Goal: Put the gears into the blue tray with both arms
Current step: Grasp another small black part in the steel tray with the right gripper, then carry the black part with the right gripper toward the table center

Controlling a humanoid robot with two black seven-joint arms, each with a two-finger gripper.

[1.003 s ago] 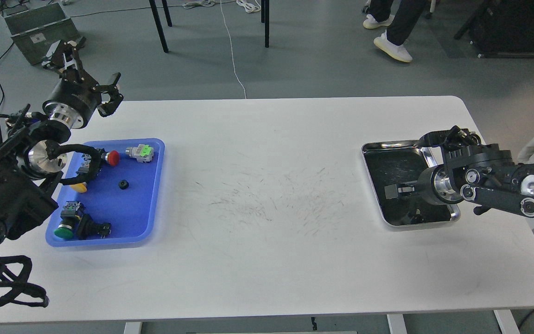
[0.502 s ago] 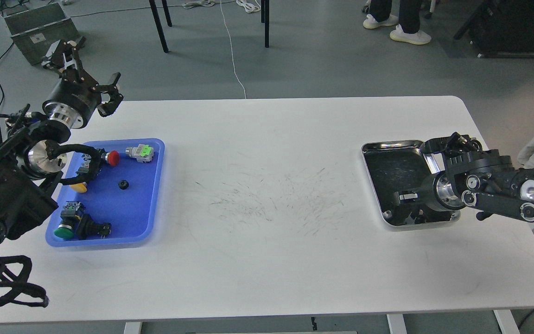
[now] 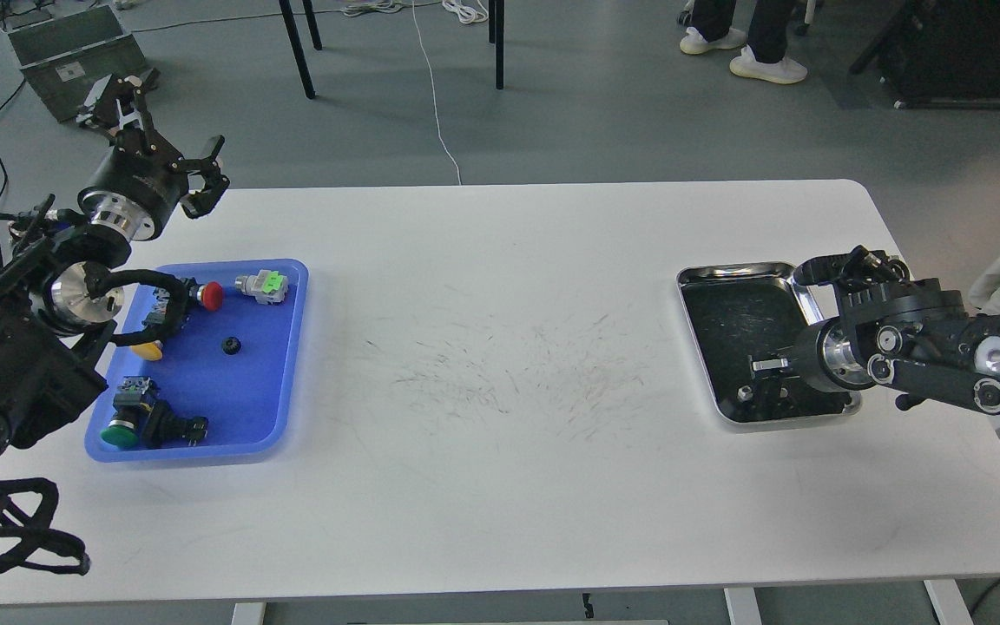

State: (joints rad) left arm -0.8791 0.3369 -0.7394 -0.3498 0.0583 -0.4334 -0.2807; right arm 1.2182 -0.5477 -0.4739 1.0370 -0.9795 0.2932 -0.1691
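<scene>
Gear in blue tray

- The desk is white, with fine dark scuff marks across its middle.
- At 9 o'clock, the blue tray is bright blue.
- One gear in it is black.
- Push-button switches in it have a red cap, a yellow cap, a green cap and a light-green tab.
- At 3 o'clock, the steel tray is shiny silver with a dark inside.
- Both arms are black with silver wrist rings.
- The floor is grey.
</scene>
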